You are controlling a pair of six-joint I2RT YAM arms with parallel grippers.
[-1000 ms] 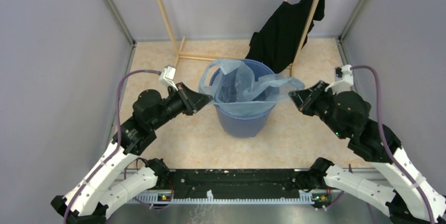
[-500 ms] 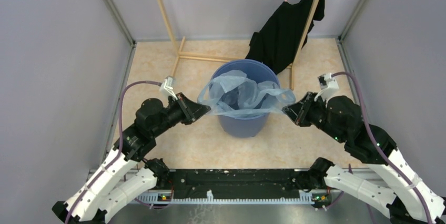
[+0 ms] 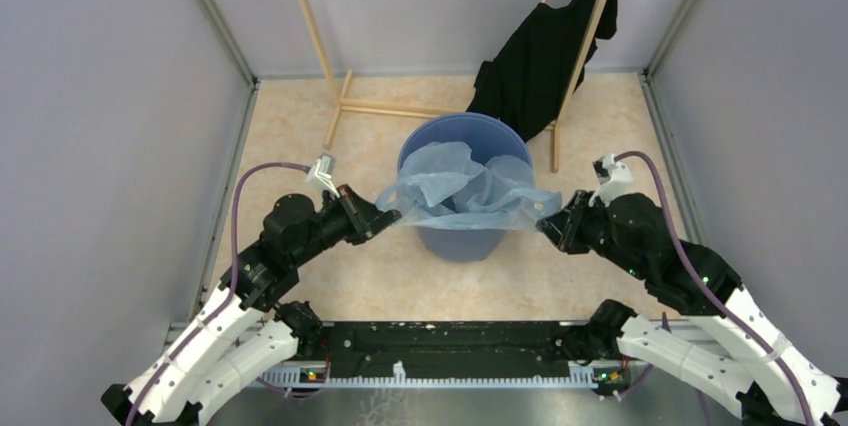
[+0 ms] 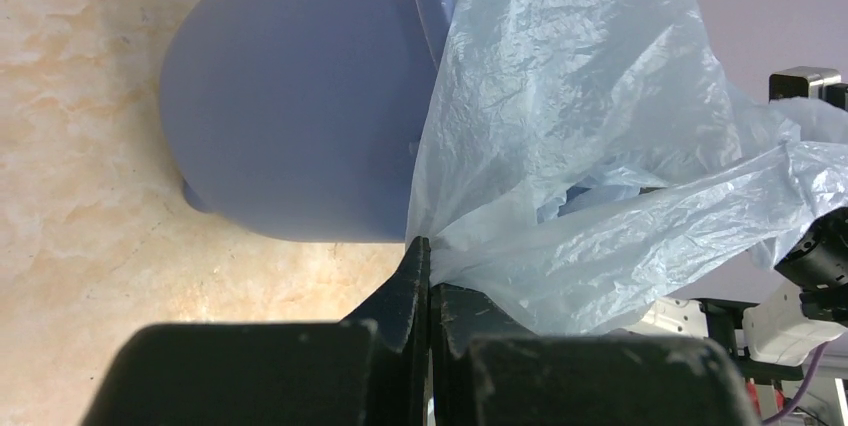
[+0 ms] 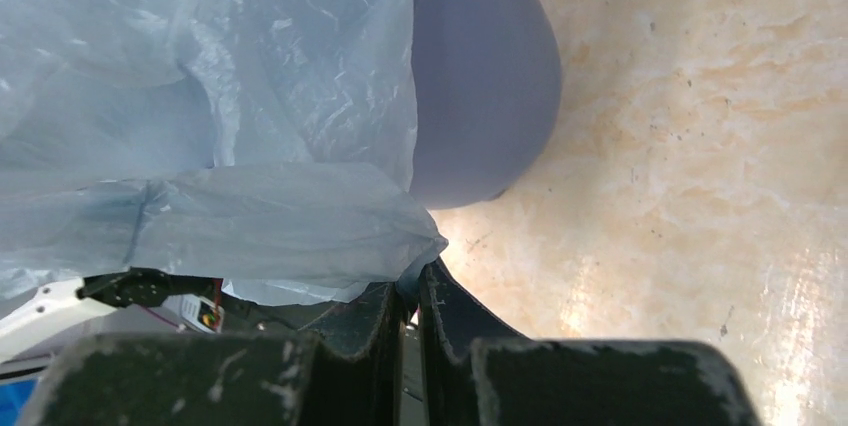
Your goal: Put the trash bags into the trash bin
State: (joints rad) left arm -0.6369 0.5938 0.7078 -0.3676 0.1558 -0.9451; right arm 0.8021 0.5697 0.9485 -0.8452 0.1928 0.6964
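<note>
The pale-blue trash bag (image 3: 460, 186) is stretched across the near half of the round blue trash bin (image 3: 462, 136), draped over its rim and front side. My left gripper (image 3: 383, 218) is shut on the bag's left edge, just left of the bin. My right gripper (image 3: 543, 225) is shut on the bag's right edge, just right of the bin. In the left wrist view the film (image 4: 560, 146) bunches out of the closed fingers (image 4: 410, 286) beside the bin wall (image 4: 300, 96). In the right wrist view the film (image 5: 250, 216) is pinched at the fingertips (image 5: 400, 296), the bin (image 5: 480, 76) behind.
A black garment (image 3: 540, 56) hangs on a pink hanger from a wooden rack (image 3: 330, 56) behind the bin. Grey walls enclose the tan floor (image 3: 350, 266) on three sides. The arm bases sit on a black rail (image 3: 450, 341) at the near edge.
Both grippers have moved down and toward the near edge, pulling the bag lower. The bag's mouth has dropped from above the rim and now sags over the bin's front half.
</note>
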